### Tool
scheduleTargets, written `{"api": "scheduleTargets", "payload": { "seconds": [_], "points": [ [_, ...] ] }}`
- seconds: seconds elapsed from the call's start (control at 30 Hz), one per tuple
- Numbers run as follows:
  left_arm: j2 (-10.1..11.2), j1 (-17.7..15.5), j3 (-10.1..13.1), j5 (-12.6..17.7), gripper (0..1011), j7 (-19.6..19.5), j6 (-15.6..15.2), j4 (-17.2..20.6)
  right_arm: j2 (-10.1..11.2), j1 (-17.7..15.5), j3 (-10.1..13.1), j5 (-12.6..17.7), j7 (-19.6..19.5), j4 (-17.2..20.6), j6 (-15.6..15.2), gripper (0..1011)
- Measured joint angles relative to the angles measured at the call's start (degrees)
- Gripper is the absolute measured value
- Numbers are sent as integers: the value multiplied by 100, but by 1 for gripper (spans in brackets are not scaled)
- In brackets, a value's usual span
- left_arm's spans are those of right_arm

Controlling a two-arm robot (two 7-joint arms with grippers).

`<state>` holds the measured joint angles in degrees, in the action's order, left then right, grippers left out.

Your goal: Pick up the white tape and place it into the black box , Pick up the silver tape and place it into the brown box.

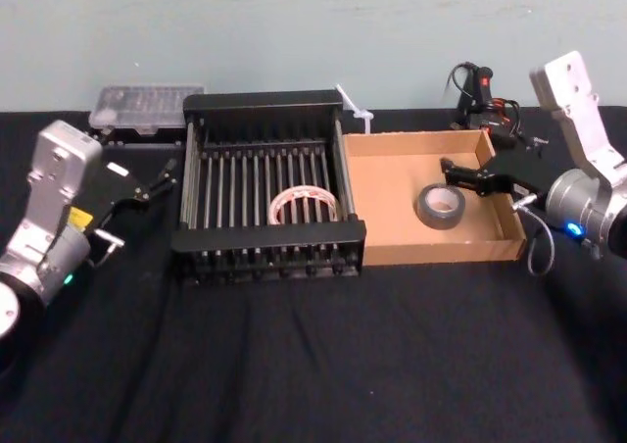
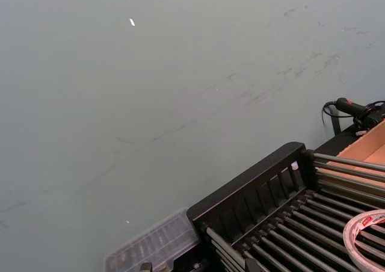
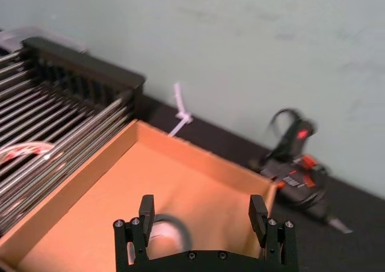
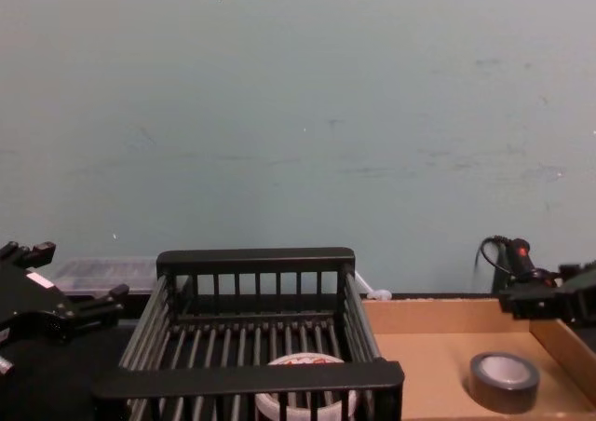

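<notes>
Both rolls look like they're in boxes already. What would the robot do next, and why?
Probably draw the right gripper back out of the brown box. Its fingers are open and the silver tape lies on the box floor, while the white tape sits in the black box.

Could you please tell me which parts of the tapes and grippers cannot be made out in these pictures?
- White tape: in the chest view, the black box front rim hides its lower part; the left wrist view's edge cuts it off.
- Silver tape: in the right wrist view, the right gripper body covers most of it.
- Left gripper: whether its fingers are open or shut is unclear in the head view; too small and dark against the cloth.
</notes>
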<state>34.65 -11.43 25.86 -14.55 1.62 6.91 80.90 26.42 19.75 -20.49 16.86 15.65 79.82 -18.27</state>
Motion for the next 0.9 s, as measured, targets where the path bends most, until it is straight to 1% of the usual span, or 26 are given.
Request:
{"api": "scheduleTargets", "payload": {
  "seconds": [0.03, 0.07, 0.1, 0.13, 0.17, 0.27, 0.37, 0.5, 0.57, 0.7, 0.73, 0.87, 0.9],
  "points": [
    [0, 0, 0, 0, 1001, 0, 0, 0, -4, -111, 46, -114, -173, 123, 143, 1002],
    [0, 0, 0, 0, 1001, 0, 0, 0, -4, -111, 46, -114, -173, 123, 143, 1002],
    [0, 0, 0, 0, 1001, 0, 0, 0, -3, -234, 74, -277, -371, 248, 325, 1002],
    [0, 0, 0, 0, 1001, 0, 0, 0, -2, -299, 89, -348, -470, 309, 411, 1002],
    [0, 0, 0, 0, 1001, 0, 0, 0, -3, -406, 109, -482, -634, 402, 570, 1002],
    [0, 0, 0, 0, 1001, 0, 0, 0, -4, -601, 140, -683, -870, 537, 821, 1002],
    [0, 0, 0, 0, 1001, 0, 0, 0, -9, -889, 186, -959, -1163, 696, 1162, 1002],
    [0, 0, 0, 0, 1001, 0, 0, -1, -30, -1090, 226, -1119, -1330, 747, 1377, 1002],
    [0, 0, 0, 0, 1001, 0, 0, 0, -53, -1246, 241, -1286, -1476, 750, 1509, 1002],
    [0, 0, 0, 0, 1001, 0, 0, 0, -74, -1364, 233, -1497, -1625, 725, 1606, 1002],
    [0, 0, 0, 0, 1001, 0, 0, -1, -86, -1411, 226, -1592, -1686, 707, 1638, 1002],
    [0, 0, 0, 0, 1001, 0, 0, 0, -141, -1481, 235, -1758, -1778, 677, 1714, 1002],
    [0, 0, 0, 0, 1001, 0, 0, 0, -141, -1481, 235, -1758, -1778, 677, 1714, 1002]
  ]
}}
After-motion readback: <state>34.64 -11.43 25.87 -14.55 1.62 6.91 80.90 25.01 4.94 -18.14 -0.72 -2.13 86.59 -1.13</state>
